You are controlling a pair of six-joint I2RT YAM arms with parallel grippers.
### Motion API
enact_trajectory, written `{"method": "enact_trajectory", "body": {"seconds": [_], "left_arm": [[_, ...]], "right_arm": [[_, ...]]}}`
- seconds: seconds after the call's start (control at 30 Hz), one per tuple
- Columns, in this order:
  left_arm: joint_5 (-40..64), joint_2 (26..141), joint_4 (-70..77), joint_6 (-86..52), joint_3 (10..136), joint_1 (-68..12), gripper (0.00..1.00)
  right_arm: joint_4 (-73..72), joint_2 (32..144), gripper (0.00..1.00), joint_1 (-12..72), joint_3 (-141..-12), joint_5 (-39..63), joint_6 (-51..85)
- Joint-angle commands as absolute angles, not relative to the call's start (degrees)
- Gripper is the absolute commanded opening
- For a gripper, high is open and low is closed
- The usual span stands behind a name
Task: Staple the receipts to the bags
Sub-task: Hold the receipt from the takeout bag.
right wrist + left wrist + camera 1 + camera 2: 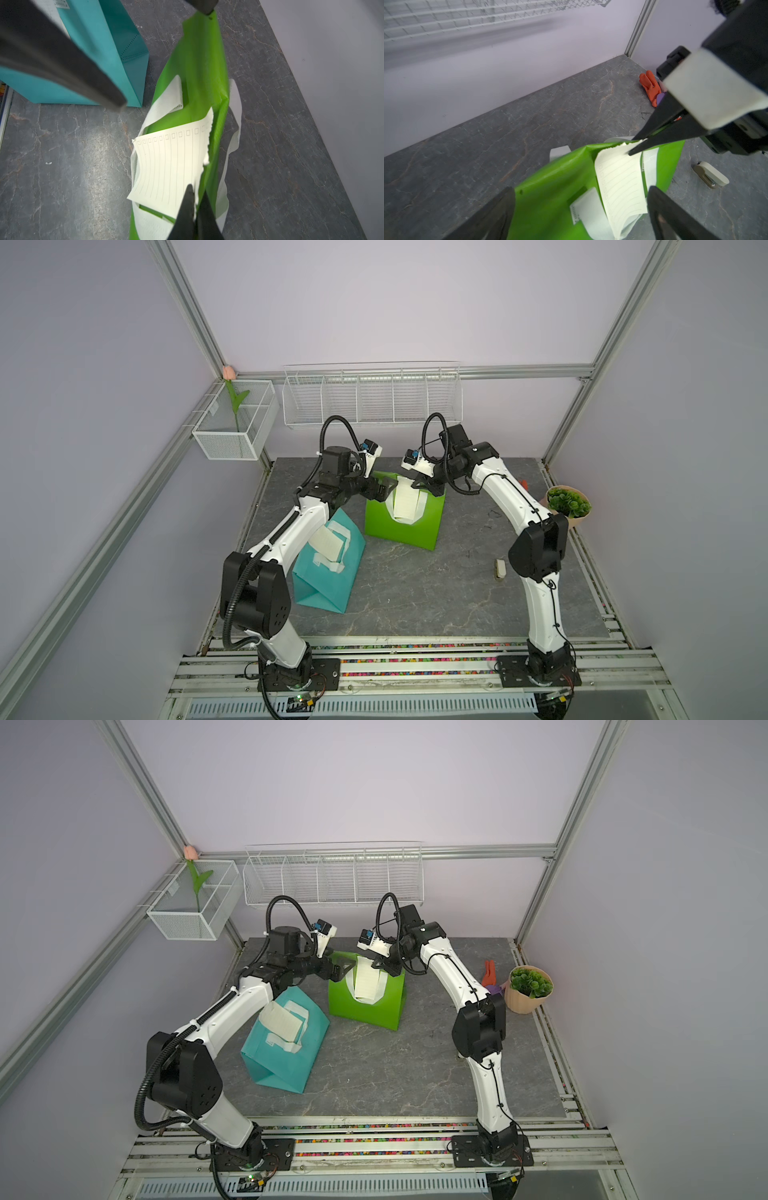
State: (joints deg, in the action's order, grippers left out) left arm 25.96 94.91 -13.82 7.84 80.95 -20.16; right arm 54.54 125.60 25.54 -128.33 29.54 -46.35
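Note:
The bright green bag [415, 526] [374, 1011] stands at the back middle of the table. A cream receipt [405, 504] [172, 162] hangs down its face. My right gripper [419, 485] [196, 191] is shut on the receipt's top edge and the bag's rim together. My left gripper [384, 489] [580, 188] is open, its fingers spread wide at the bag's top left corner and holding nothing. The teal bag [328, 580] [286, 1052] stands front left, partly under my left arm. A second receipt [328, 541] lies on its sloping face.
A small white stapler [500, 569] [711, 174] lies on the table by my right arm. A beige plant pot [567, 504] and an orange object [490, 971] sit at the right edge. A wire rack [372, 396] and a mesh basket [235, 423] hang on the walls.

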Motion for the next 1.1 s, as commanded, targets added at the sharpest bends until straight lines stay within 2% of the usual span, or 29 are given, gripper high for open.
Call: {"method": "enact_trajectory", "body": {"seconds": [0.0,0.13,0.27,0.37,0.53,0.87,0.97,1.07], "left_arm": [[28.6,94.3,-17.5,13.6,84.7,-19.8,0.99],[38.1,98.1,-25.1,22.1,90.4,-19.3,1.0],[46.7,102.3,-33.0,25.6,96.6,-19.4,0.92],[46.6,103.5,-34.3,27.2,97.5,-20.5,0.91],[47.2,107.5,-37.6,29.0,100.4,-20.7,0.79],[47.6,112.0,-39.1,29.3,103.8,-21.5,0.64],[48.4,112.6,-37.9,28.5,104.0,-21.6,0.56],[48.3,113.9,-39.8,29.2,105.8,-21.9,0.35]], "right_arm": [[56.3,122.9,0.07,25.0,-126.6,33.3,-49.0],[56.6,122.8,0.07,24.8,-126.4,34.2,-49.4],[56.0,122.0,0.07,24.2,-125.2,35.7,-49.5],[55.5,121.9,0.07,24.0,-124.9,37.0,-49.4],[55.2,121.7,0.07,24.1,-124.8,37.9,-49.2],[55.3,122.5,0.07,24.6,-124.8,37.6,-50.1],[55.3,122.6,0.07,24.7,-124.8,37.2,-50.2],[55.3,122.4,0.07,24.7,-124.6,37.0,-50.3]]}}
